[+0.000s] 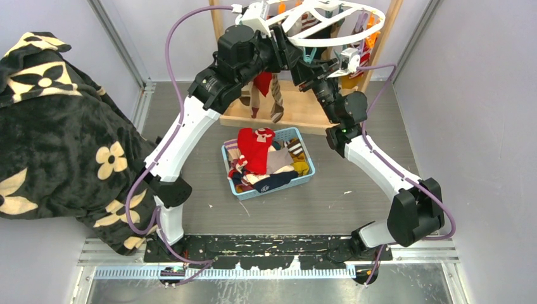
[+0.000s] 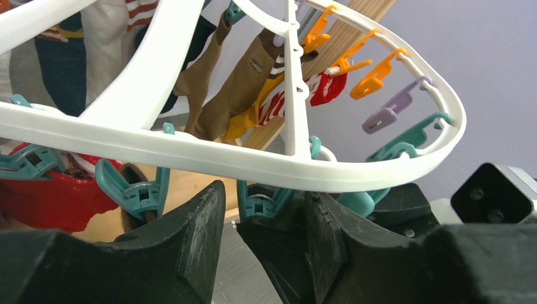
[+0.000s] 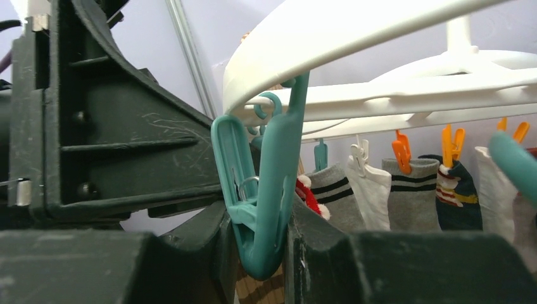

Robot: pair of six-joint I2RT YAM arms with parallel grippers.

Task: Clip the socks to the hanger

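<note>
The white hanger (image 1: 329, 28) hangs at the top, with socks (image 3: 411, 190) clipped along its ring. More socks (image 1: 256, 149) lie heaped in the blue basket. My right gripper (image 3: 259, 221) is shut on a teal clip (image 3: 269, 183) that dangles from the hanger ring (image 3: 354, 31). My left gripper (image 2: 265, 209) sits just under the ring (image 2: 190, 152), its jaws apart around the same teal clip (image 2: 259, 204) and the dark tip of the other gripper. No sock shows between either pair of jaws. In the top view both grippers meet under the ring's near edge: left (image 1: 297, 60), right (image 1: 315, 75).
The blue basket (image 1: 310, 176) stands on the table between the arms. Behind it is the wooden stand (image 1: 297, 114) that carries the hanger. A big black floral blanket (image 1: 57, 126) fills the left side. Orange and purple clips (image 2: 373, 79) hang free on the far rim.
</note>
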